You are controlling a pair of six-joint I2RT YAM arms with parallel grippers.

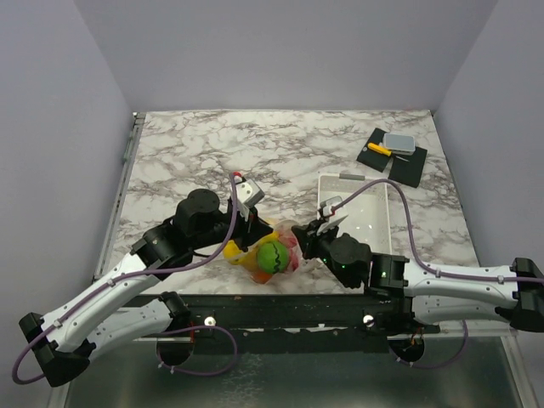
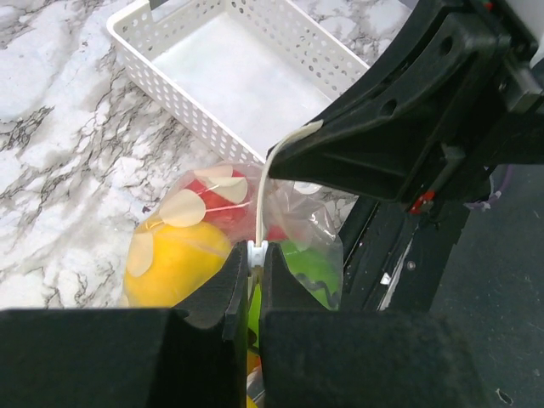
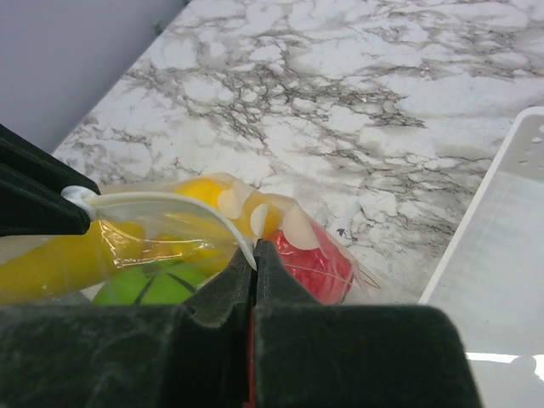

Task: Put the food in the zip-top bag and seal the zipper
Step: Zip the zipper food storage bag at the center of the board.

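The zip-top bag (image 1: pixel 270 255) lay at the table's near edge between my arms, with the yellow, green and red toy food (image 2: pixel 178 259) already inside. Its zipper (image 2: pixel 258 204) stretched between the left gripper (image 2: pixel 253 263) and right gripper (image 3: pixel 253 255). Both had their jaws pinched tight on the strip, I judged to press it sealed. The white slotted basket (image 2: pixel 183 95) stood just beyond.
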